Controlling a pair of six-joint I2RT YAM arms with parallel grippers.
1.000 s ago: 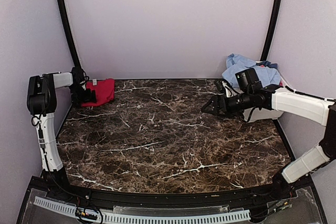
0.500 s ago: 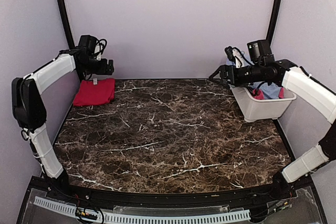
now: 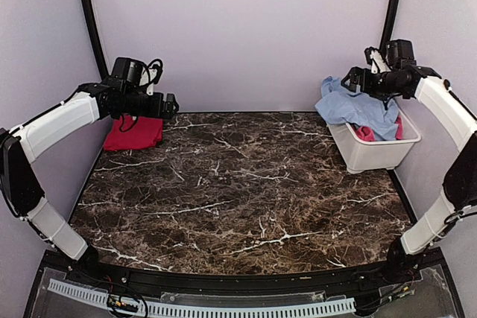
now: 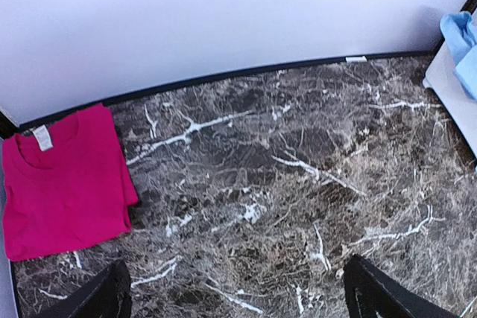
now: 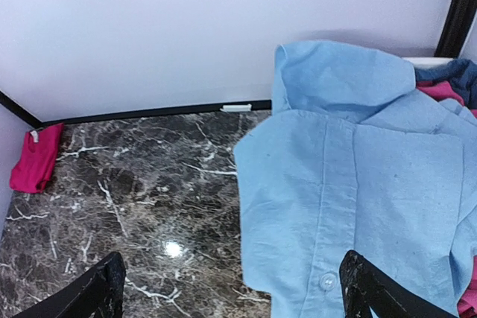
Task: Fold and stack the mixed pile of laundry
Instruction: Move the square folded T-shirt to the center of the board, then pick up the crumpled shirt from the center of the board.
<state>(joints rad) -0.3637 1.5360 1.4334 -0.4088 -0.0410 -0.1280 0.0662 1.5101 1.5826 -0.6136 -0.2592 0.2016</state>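
Note:
A folded red shirt [image 3: 134, 133] lies flat at the far left of the marble table; it also shows in the left wrist view [image 4: 63, 180] and small in the right wrist view [image 5: 36, 158]. A light-blue shirt [image 3: 356, 106] drapes over the near-left rim of the white tub [image 3: 376, 156], with a pink-red piece [image 3: 365, 133] under it. The right wrist view shows the blue shirt [image 5: 358, 184], pink-red cloth [image 5: 440, 91] and a darker blue piece [image 5: 458, 74]. My left gripper [image 3: 170, 106] is open and empty above the table, right of the red shirt. My right gripper [image 3: 350, 80] is open and empty above the blue shirt.
The tub stands at the far right against the wall. Purple walls close the back and both sides. Black frame posts [image 3: 93, 27] rise at the back corners. The tub's edge shows at the right of the left wrist view [image 4: 451, 87].
My left gripper rose off the red shirt and moved right over the table. My right gripper swung from low over the table up and back to above the tub.

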